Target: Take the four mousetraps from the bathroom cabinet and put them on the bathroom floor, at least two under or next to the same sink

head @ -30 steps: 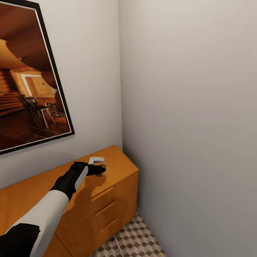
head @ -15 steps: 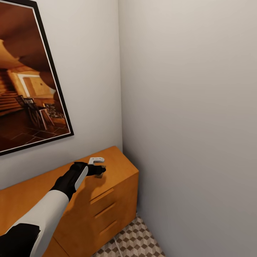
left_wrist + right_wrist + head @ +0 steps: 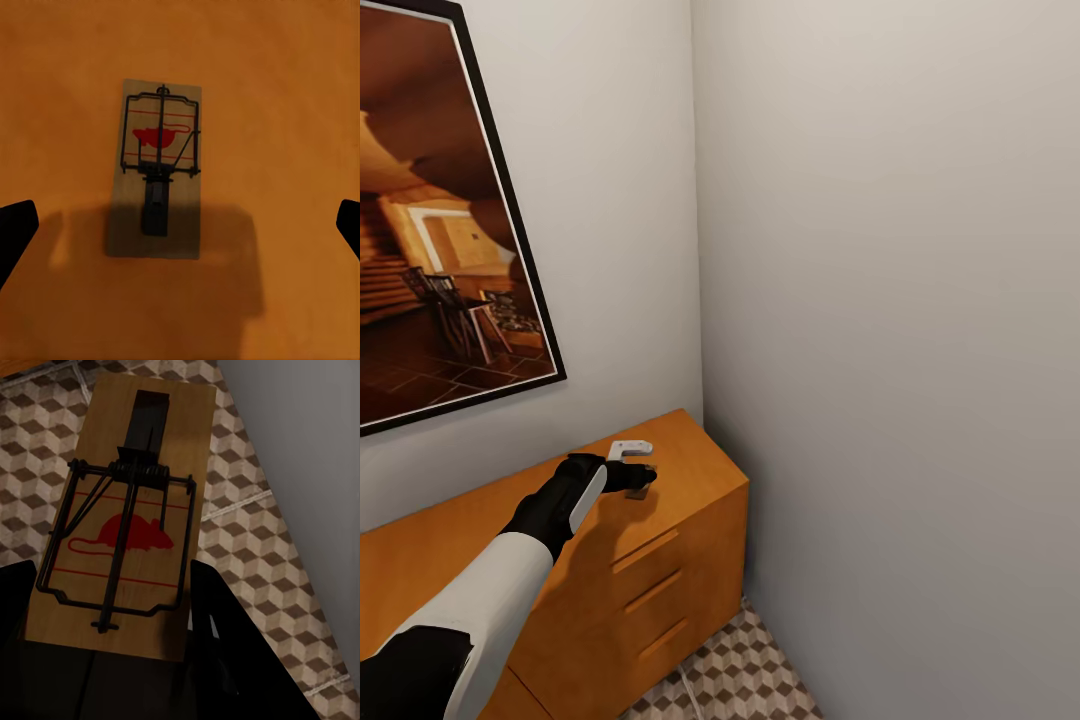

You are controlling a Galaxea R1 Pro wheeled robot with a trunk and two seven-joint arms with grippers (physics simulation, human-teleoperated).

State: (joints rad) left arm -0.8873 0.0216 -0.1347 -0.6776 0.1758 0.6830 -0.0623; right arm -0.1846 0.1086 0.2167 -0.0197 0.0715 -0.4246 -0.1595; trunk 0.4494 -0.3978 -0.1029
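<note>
A mousetrap (image 3: pixel 156 180) lies flat on the orange cabinet (image 3: pixel 690 470) top, under the left gripper (image 3: pixel 640 478).
Its fingers (image 3: pixel 16 229) are spread wide on either side of the trap, apart from it. The right gripper (image 3: pixel 112 660) is clamped on a second mousetrap (image 3: pixel 124 510) above the cube-patterned bathroom floor (image 3: pixel 255 547).

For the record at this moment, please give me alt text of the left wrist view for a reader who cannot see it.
A mousetrap lies flat on the orange-brown cabinet top, its pale wooden board carrying a black wire frame and a red mouse mark. The left gripper is open, one dark fingertip at each edge of the picture, neither touching the trap, and a shadow falls over the board's near end.
</note>
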